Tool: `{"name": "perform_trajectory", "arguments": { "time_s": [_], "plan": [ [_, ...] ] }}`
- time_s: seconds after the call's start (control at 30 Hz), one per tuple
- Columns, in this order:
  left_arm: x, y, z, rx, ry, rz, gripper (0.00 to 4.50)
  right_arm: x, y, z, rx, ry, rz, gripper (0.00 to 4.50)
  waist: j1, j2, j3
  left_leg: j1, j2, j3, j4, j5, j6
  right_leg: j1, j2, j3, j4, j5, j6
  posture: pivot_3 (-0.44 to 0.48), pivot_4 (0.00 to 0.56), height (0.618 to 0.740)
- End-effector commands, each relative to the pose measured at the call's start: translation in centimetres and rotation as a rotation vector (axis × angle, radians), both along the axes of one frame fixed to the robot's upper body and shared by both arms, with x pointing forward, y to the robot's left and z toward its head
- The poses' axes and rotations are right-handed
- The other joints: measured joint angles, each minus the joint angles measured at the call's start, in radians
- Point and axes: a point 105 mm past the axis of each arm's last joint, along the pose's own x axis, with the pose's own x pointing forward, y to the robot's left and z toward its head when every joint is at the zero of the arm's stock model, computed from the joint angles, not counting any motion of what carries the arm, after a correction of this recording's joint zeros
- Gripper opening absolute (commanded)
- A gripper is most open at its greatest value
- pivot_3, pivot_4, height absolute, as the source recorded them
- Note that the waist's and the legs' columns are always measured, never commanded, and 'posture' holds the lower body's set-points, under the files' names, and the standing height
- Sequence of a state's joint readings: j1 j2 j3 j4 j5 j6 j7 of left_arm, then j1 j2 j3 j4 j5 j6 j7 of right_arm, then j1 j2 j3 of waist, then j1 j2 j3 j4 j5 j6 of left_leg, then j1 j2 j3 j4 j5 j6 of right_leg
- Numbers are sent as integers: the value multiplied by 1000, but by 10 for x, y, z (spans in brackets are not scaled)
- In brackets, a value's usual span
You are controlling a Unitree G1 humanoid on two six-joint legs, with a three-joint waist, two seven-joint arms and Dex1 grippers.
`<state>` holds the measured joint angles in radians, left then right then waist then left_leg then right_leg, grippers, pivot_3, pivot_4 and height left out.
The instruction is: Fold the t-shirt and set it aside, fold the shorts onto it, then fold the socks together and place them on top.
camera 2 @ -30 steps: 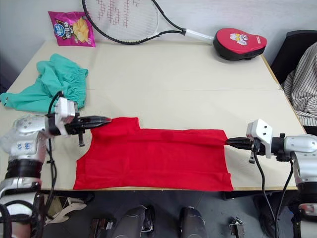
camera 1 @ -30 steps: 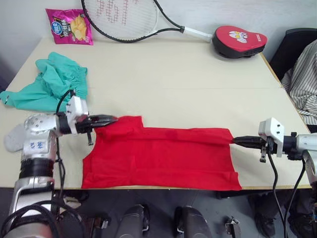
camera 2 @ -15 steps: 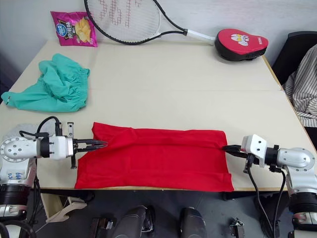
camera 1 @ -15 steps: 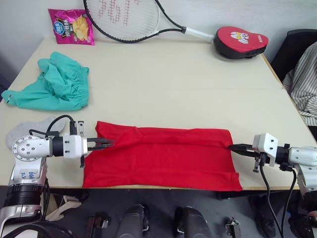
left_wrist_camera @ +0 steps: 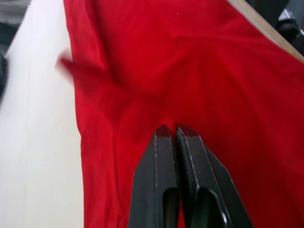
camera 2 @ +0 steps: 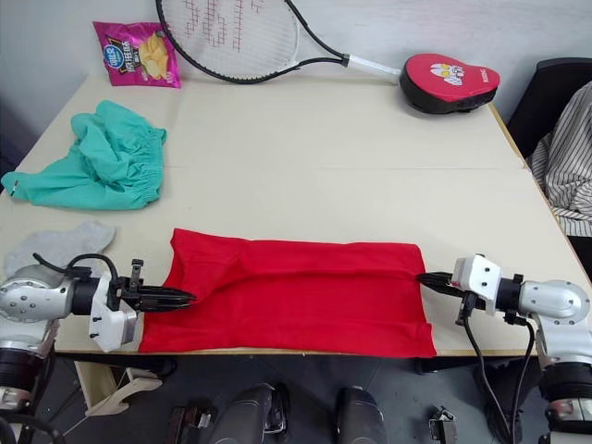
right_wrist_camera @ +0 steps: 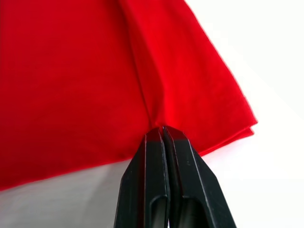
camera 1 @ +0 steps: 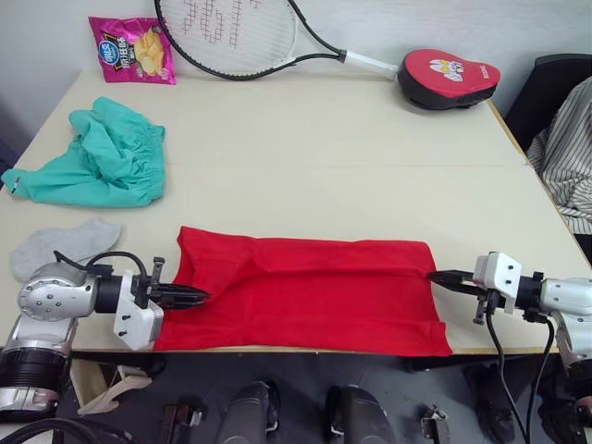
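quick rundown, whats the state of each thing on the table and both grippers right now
t-shirt: lying flat, folded lengthwise near the table's front edge
left gripper: shut on the t-shirt's left end
right gripper: shut on the t-shirt's right end
shorts: crumpled, unfolded
socks: lying loose, unfolded
chip bag: leaning against the wall
padded case: closed
tennis racket: leaning against the wall

T-shirt [camera 1: 305, 291] collar and chest print hidden in the fold; near hem hanging past table [camera 1: 370, 166] edge; cloth between left gripper [left_wrist_camera: 172, 130] tips hidden, same at right gripper [right_wrist_camera: 159, 130]; racket [camera 1: 231, 32] head cut off at frame top; person's striped sleeve [camera 1: 564, 157] cut off at right edge; socks [camera 1: 60, 245] partly behind left arm, count unclear; bag [camera 1: 134, 48] print too small to read.
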<state>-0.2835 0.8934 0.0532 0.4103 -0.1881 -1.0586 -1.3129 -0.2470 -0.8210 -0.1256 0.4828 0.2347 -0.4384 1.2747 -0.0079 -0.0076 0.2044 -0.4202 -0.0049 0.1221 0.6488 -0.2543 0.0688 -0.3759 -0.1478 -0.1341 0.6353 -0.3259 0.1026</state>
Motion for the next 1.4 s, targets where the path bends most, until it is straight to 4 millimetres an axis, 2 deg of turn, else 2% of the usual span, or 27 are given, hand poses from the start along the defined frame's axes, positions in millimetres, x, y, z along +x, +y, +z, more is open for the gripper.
{"name": "perform_trajectory", "arguments": {
  "time_s": [0.03,0.13,0.2,0.3,0.37,0.47,0.57,0.7,0.83,0.9,0.93,1.1,1.2,1.27,1.33,1.4],
  "plan": [
    [0,9,-1,-11,26,56,0,-4,-5,7,1,-27,-4,39,0,0,0,0,0,0,0,0,0,0,0,0,0,0,0,0,150,740],
    [-2,14,-3,-83,152,149,0,-5,-5,5,21,-7,-29,39,-1,0,0,0,0,0,0,0,0,0,0,0,0,0,0,0,150,740],
    [3,15,5,-211,220,234,492,-6,-4,7,59,20,-38,0,-3,0,0,0,0,0,-1,0,0,0,0,0,1,0,0,0,150,740],
    [4,19,12,-332,373,336,1290,-12,-3,10,62,66,-17,662,-2,0,0,0,0,-1,-1,0,0,0,0,0,1,0,0,0,150,740],
    [-2,24,16,-401,516,403,1934,-16,-4,14,53,85,-12,1326,-4,0,0,0,0,-1,-1,-1,0,0,0,0,2,0,0,0,150,740],
    [-12,32,22,-464,665,478,1978,-22,-8,27,81,161,-29,2320,-8,1,0,0,0,-1,-1,-1,0,0,0,1,1,0,0,0,150,740],
    [-16,38,36,-590,781,524,1978,-25,-6,54,173,232,-46,2320,-9,2,1,1,1,-1,-2,-1,0,0,0,1,-1,0,-1,0,150,740],
    [-12,32,57,-743,828,513,1978,-20,12,77,309,248,-39,2320,-9,2,1,1,1,-3,-2,-5,-7,0,0,1,-2,-1,-1,0,150,740],
    [16,3,61,-824,686,476,779,-6,65,72,361,147,34,1106,2,2,0,1,1,-3,-2,-5,-8,0,0,1,-3,-1,-1,0,150,740],
    [29,-12,56,-850,633,477,148,4,91,65,387,82,30,384,6,1,0,0,1,-2,-2,-5,-8,0,0,1,-3,-1,-1,0,150,740],
    [35,-20,53,-876,619,490,0,10,105,62,410,48,16,17,6,1,0,0,0,-1,-2,-5,-8,0,1,1,-3,0,-1,0,150,740],
    [52,-54,18,-852,577,575,0,23,184,37,477,-46,-34,17,4,1,0,-1,0,0,-2,-2,-4,-1,3,1,2,0,-1,0,150,740],
    [63,-59,12,-921,541,654,0,26,218,24,504,-59,-82,17,2,1,-1,-1,1,0,-2,-2,-5,-1,5,2,2,0,-1,0,150,740],
    [69,-59,12,-942,485,691,0,31,226,12,494,-55,-139,17,2,0,-1,-1,1,0,-2,-2,-5,-1,5,2,3,0,-1,0,150,740],
    [74,-57,11,-970,450,728,0,41,218,5,483,-70,-225,17,6,0,-1,-1,1,0,-2,-2,-5,-1,5,2,3,0,-1,0,150,740],
    [78,-52,3,-976,451,791,0,51,200,0,496,-83,-332,17,6,-1,-2,-1,0,-1,-2,-2,-5,-1,4,2,2,0,-1,0,150,740]
  ]
}}
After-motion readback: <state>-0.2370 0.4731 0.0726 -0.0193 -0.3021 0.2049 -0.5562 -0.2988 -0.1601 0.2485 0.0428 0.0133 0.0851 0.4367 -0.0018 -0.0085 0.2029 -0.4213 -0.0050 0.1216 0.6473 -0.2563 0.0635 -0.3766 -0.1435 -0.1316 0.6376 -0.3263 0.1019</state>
